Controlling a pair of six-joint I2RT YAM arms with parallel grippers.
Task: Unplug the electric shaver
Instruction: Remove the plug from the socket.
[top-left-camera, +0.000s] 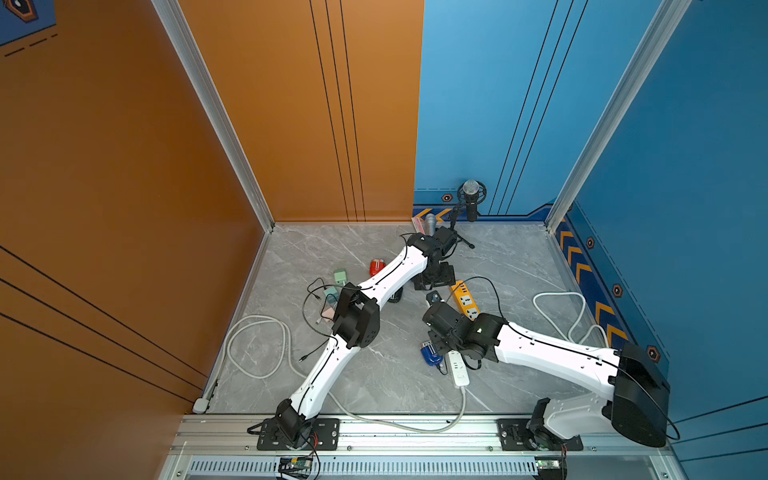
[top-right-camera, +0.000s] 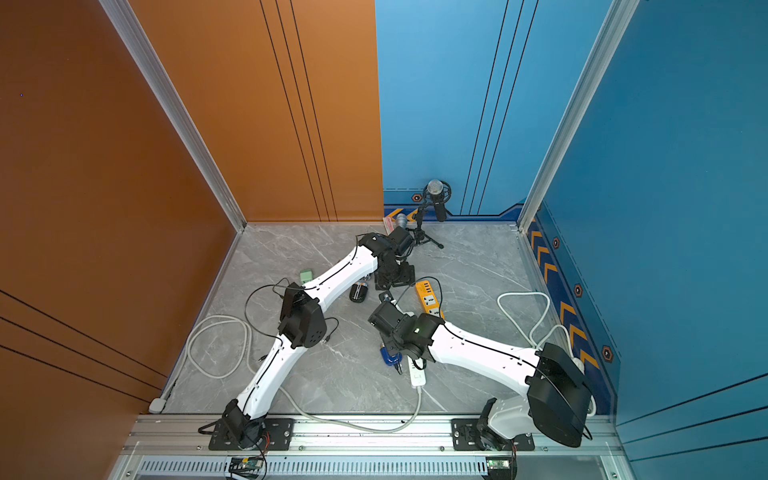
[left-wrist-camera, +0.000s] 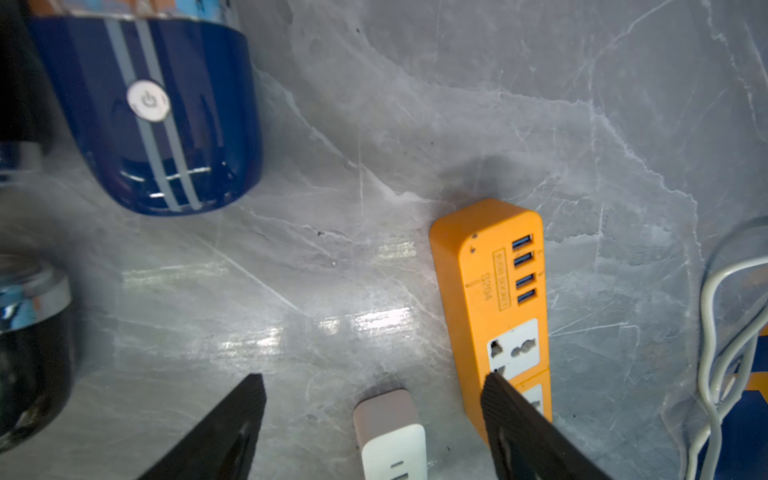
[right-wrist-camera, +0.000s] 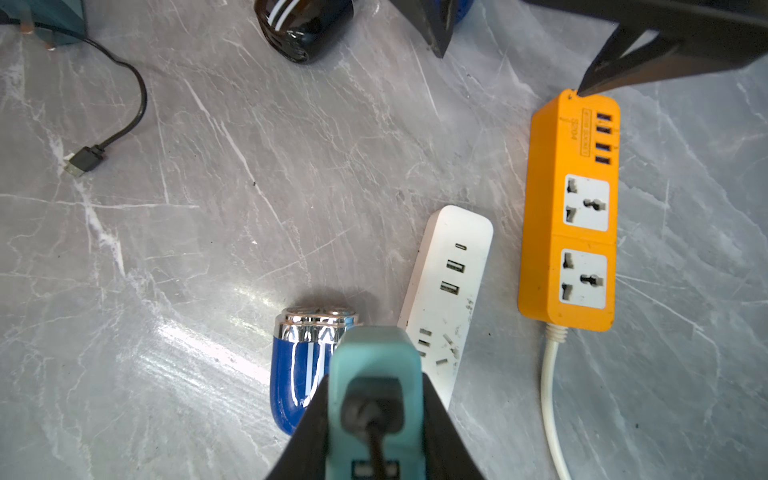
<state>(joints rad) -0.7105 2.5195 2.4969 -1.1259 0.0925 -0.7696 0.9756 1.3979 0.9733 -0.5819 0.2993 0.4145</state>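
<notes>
Power strips (right-wrist-camera: 569, 208) (right-wrist-camera: 451, 282): two. Blue shavers (right-wrist-camera: 299, 374) (left-wrist-camera: 166, 124): two. Black shaver (right-wrist-camera: 303, 33): one. Microphones (top-left-camera: 471, 195) (top-left-camera: 430, 222): two. Arms (top-left-camera: 316, 378) (top-left-camera: 552, 353): two.

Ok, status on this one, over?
Left tool open, empty, near orange power strip. Right tool shut on teal plug adapter at white power strip. Blue chrome-headed shaver lying beside strip. No obstruction seen.

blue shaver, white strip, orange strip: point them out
blue shaver (right-wrist-camera: 291, 382), right wrist view, blue body
white strip (right-wrist-camera: 444, 311), right wrist view, top face
orange strip (right-wrist-camera: 544, 216), right wrist view, top face
</notes>
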